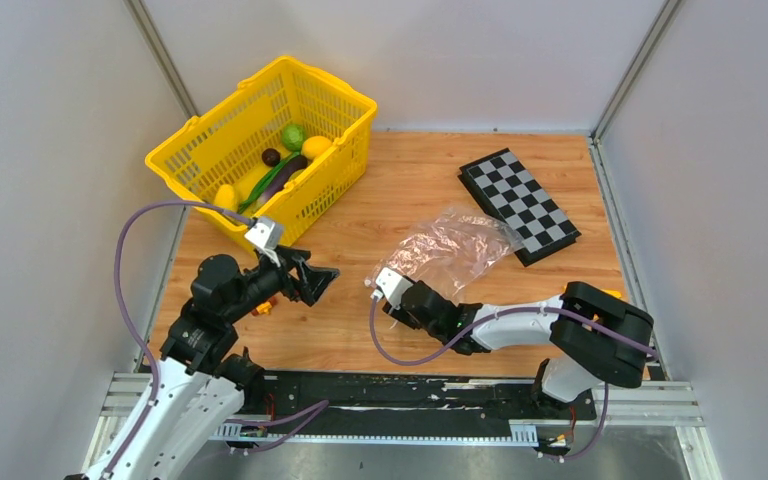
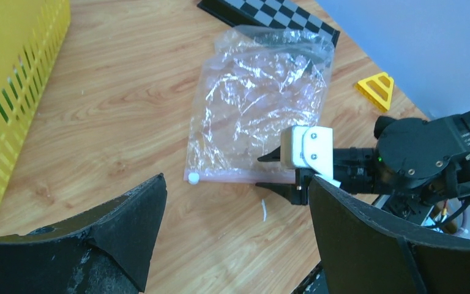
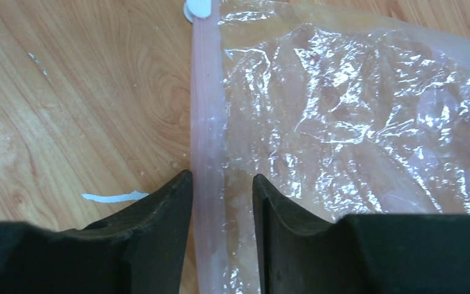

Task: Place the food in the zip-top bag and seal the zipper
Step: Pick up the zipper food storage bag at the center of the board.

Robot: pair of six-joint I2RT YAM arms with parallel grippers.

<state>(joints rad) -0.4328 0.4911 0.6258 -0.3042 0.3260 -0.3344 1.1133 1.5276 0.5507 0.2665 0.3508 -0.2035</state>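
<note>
Right wrist: my right pincer [image 3: 221, 184] straddles the pale pink zipper strip [image 3: 207, 110] of the empty clear crinkly bag [image 3: 355, 122], unclamped. My left pincer [image 1: 312, 282] gapes. The toy fruits and vegetables [image 1: 282, 165] lie unbagged in the yellow lattice basket [image 1: 320, 170] left of the bag.

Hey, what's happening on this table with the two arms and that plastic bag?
The right gripper has its fingers either side of the pink zipper, not yet pinching it. That strip runs along the edge of the clear zip-top bag, which lies flat and looks empty on the table. The left gripper is open, holding nothing, between the bag and the yellow basket. The toy food sits in that basket; none is bagged yet.
</note>
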